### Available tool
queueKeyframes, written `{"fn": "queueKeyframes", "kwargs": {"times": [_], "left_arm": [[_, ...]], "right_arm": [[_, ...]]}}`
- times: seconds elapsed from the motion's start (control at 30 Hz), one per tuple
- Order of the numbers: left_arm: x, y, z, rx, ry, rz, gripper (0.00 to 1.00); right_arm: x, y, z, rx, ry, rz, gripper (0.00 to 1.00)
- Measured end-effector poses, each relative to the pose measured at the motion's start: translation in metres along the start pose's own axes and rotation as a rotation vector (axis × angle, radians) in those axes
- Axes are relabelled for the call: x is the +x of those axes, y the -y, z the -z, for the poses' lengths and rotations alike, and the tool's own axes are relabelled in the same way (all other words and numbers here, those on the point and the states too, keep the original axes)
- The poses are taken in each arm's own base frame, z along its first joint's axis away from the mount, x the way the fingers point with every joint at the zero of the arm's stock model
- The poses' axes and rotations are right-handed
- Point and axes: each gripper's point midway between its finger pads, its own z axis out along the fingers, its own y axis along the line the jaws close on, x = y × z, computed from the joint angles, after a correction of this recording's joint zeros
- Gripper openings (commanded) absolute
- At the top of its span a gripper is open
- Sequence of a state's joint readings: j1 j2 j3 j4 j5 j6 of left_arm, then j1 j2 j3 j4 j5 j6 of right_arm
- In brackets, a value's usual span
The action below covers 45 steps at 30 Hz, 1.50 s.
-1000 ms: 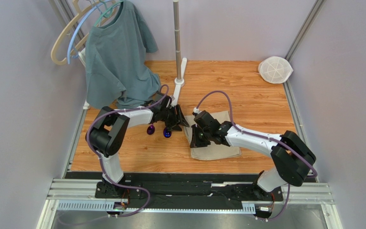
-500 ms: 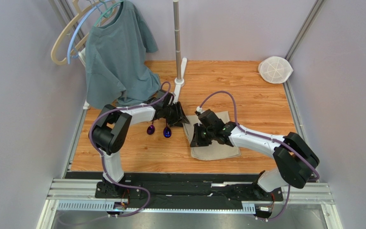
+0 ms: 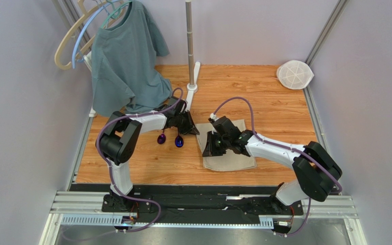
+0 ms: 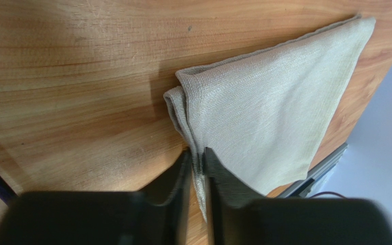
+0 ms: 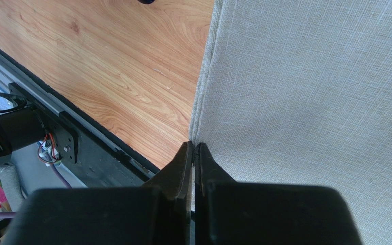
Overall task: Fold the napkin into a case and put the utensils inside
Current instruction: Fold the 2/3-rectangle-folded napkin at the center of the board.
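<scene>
1. Scanning top view: napkin point(image 3: 234, 159) is lying folded on table point(image 3: 274, 102), centre-right, and isn't yet looking like a narrow case. Left gripper point(image 3: 193, 129) is sitting at its far-left corner. Right gripper point(image 3: 208, 151) is sitting on its left edge, nearer the arm bases. Spoons point(image 3: 179, 142) are lying just left of the cloth, not touching it, close by the left gripper. Risk: a leftward sweep of the left arm could be knocking the spoons out of reach.
2. Left wrist view: left gripper point(image 4: 197, 155) is standing w/ jaws nearly together, pinching the napkin point(image 4: 264, 102) at its doubled-over edge. Several plies are showing at that corner. Risk: the grip may be catching too few or too many plies, so a lift could be undoing the fold or bunching the cloth.
3. Right wrist view: right gripper point(image 5: 193, 148) is fully clenched, tips at the hem of the napkin point(image 5: 310, 102). Can't tell whether a ply is trapped between them. Risk: if nothing is trapped, that edge is lying unanchored, and a pull from the left side could be dragging the whole napkin off square.
</scene>
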State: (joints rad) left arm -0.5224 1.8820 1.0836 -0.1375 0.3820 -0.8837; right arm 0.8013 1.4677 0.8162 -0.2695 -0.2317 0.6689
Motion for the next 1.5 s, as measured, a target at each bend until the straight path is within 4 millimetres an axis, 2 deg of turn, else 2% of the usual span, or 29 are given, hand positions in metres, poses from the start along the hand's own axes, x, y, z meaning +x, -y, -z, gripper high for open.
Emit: {"fn": "queueKeyframes", "kwargs": {"times": [0.03, 0.13, 0.3, 0.57, 0.7, 0.83, 0.93, 1.03, 1.13, 1.27, 1.43, 1.5], "left_arm": [[0.000, 0.000, 0.000, -0.001, 0.001, -0.002, 0.06], [-0.002, -0.002, 0.000, -0.008, 0.009, -0.012, 0.00], [-0.004, -0.007, 0.004, -0.043, 0.031, -0.046, 0.00], [-0.009, -0.008, 0.031, -0.116, 0.092, -0.089, 0.00], [-0.009, -0.014, 0.043, -0.173, 0.112, -0.102, 0.00], [-0.010, -0.016, 0.047, -0.231, 0.130, -0.116, 0.00], [-0.011, -0.010, 0.051, -0.270, 0.149, -0.135, 0.00], [-0.013, 0.004, 0.055, -0.290, 0.164, -0.160, 0.00], [-0.014, 0.019, 0.056, -0.305, 0.178, -0.185, 0.00], [-0.011, 0.035, 0.049, -0.330, 0.197, -0.216, 0.00], [-0.007, 0.042, 0.037, -0.370, 0.198, -0.223, 0.00], [-0.007, 0.045, 0.033, -0.377, 0.199, -0.223, 0.00]], "right_arm": [[0.000, -0.001, 0.000, -0.003, 0.000, 0.000, 0.00], [-0.001, -0.002, 0.000, -0.010, 0.003, 0.001, 0.00], [-0.001, -0.005, -0.001, -0.038, 0.003, 0.006, 0.00], [0.008, -0.014, -0.013, -0.114, -0.025, -0.010, 0.00], [0.012, -0.023, -0.020, -0.154, -0.043, -0.013, 0.00], [0.009, -0.039, -0.021, -0.230, -0.043, -0.033, 0.00], [0.004, -0.053, -0.020, -0.298, -0.033, -0.047, 0.00], [0.002, -0.059, -0.017, -0.339, -0.019, -0.050, 0.00], [0.002, -0.053, -0.012, -0.357, -0.001, -0.064, 0.00], [0.004, -0.031, -0.002, -0.360, 0.009, -0.107, 0.00], [0.007, -0.005, 0.010, -0.356, 0.028, -0.161, 0.00], [0.006, -0.002, 0.016, -0.362, 0.040, -0.166, 0.00]]}}
